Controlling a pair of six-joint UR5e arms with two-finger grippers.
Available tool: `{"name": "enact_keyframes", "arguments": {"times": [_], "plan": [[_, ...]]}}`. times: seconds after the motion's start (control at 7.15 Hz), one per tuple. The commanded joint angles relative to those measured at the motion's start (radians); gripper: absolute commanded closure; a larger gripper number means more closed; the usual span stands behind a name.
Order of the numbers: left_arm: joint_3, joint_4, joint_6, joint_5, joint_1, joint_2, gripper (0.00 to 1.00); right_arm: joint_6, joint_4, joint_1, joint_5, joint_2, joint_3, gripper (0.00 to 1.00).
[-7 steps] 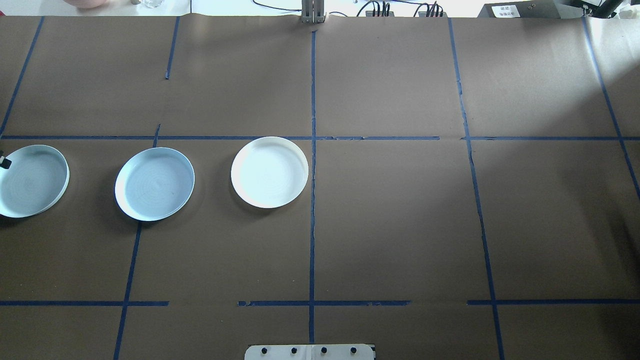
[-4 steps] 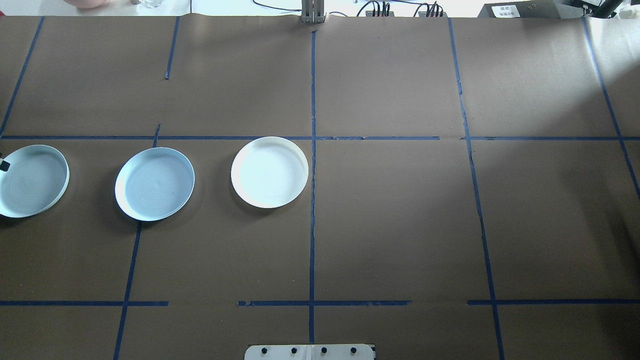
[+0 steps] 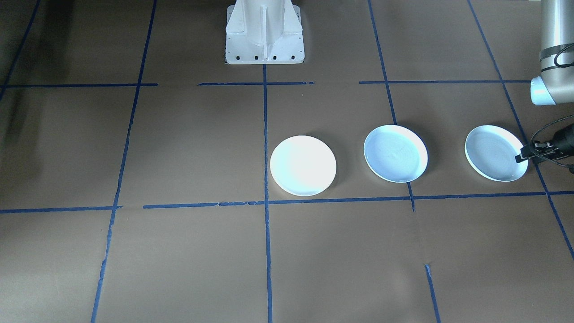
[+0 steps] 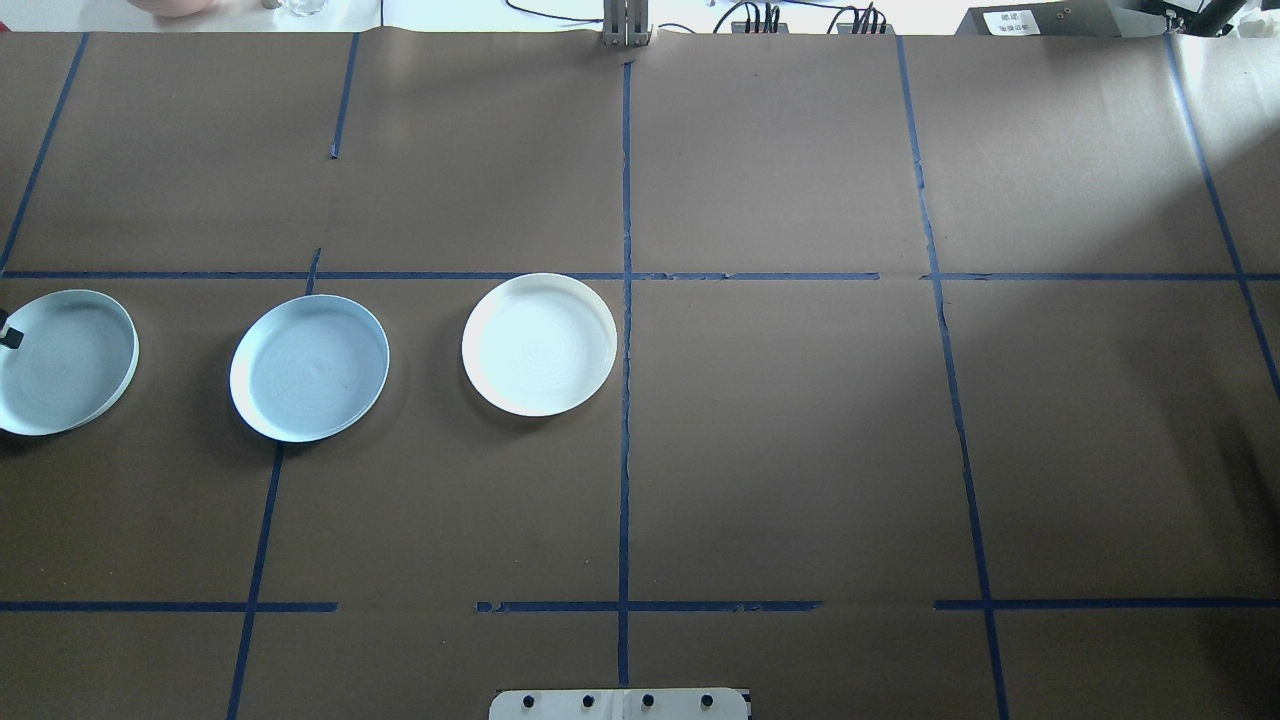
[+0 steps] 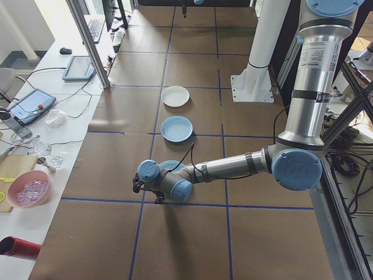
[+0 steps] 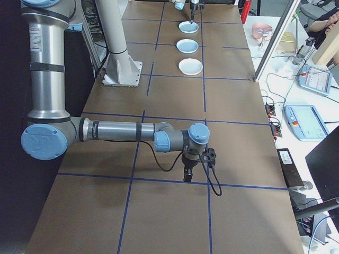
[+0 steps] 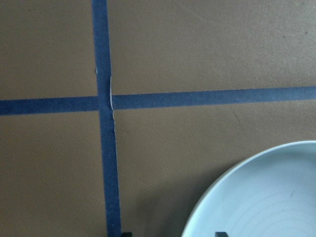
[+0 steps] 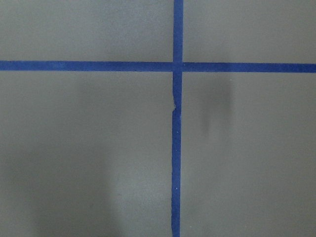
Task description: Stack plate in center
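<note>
Pale blue-white, ringed: two plates alike, w/ a brighter white plate (image 3: pixel 303 165) at the far end of the row. Left pincer (image 3: pixel 523 155) sits at the outer rim of the end plate (image 3: pixel 493 152), so everything the task needs lies one way from it: straight inward along the row. Next in line beyond that plate is the center plate (image 3: pixel 395 153), apart from it w/ bare table (image 3: pixel 179 148) between; white plate further on again, also apart.

In the wrist view two dark fingertips (image 7: pixel 221 233) show at the bottom edge, set apart, one over the plate's inside, the other outside the rim on the table side. So jaws are parted and straddle the rim; not closed on it yet as far as I can tell. Whether a tip touches the rim: can't say.

Plates are round, no long axis to worry abt; what matters is the line of travel, which runs along the row toward the robot's midline.

Right pincer (image 6: pixel 188 172) is well away on the other side, pointing down at bare table and tape; its wrist cam shows no fingers, so open/closed can't be told. Left arm is clearly the nearer one.

Judgement: rim grasp about to be made, then lift and carry inward onto the center plate.
</note>
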Motion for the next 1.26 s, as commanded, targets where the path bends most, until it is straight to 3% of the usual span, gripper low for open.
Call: {"name": "enact_keyframes", "arguments": {"times": [0.0, 0.28, 0.56, 0.84, 1.12], "plan": [[-0.002, -0.002, 0.006, 0.000, 0.002, 0.000, 0.49, 0.000, 0.000, 0.000, 0.000, 0.000, -0.001, 0.00], [-0.002, -0.002, 0.006, -0.002, 0.004, 0.003, 0.67, 0.000, 0.000, 0.000, 0.000, 0.000, -0.001, 0.00], [-0.005, -0.002, 0.005, -0.002, 0.006, 0.004, 0.76, 0.000, 0.000, 0.000, 0.000, 0.000, 0.001, 0.00], [-0.005, 0.001, 0.002, -0.003, 0.006, 0.004, 0.95, 0.000, 0.000, 0.000, 0.000, 0.000, 0.001, 0.00], [-0.041, 0.015, -0.001, -0.018, 0.003, 0.006, 1.00, 0.000, 0.000, 0.000, 0.000, 0.000, 0.001, 0.00]]}}
